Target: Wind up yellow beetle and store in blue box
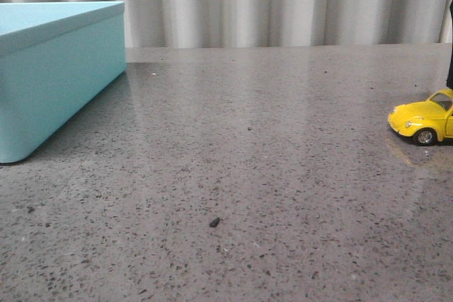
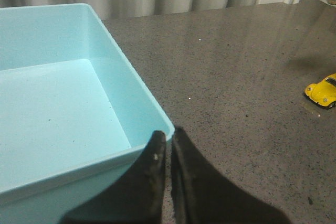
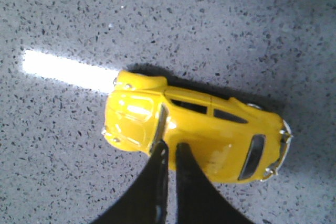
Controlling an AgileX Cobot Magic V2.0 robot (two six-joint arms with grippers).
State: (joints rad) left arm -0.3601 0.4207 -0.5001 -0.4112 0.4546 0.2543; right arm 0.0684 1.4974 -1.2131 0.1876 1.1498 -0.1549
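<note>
Right pincer [image 3: 169, 153] hovers closed directly over the yellow beetle [image 3: 194, 132], gripping nothing; it should open wide and straddle the roof squarely before descending. Left pincer [image 2: 169, 145] is closed beside the blue box [image 1: 60, 79] (apparently empty). Box at ten o'clock on the counter [image 1: 248, 175], beetle at three o'clock, well apart.

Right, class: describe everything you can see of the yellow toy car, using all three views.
The yellow beetle is a small glossy toy car with a rounded body, dark windows, silver trim and black wheels with silver hubs. It stands upright on its wheels on the speckled grey table, at the right edge of the front view, nose pointing left toward the blue box but far from it. The right gripper, fingers closed together, hangs right above its roof; contact cannot be told.
</note>
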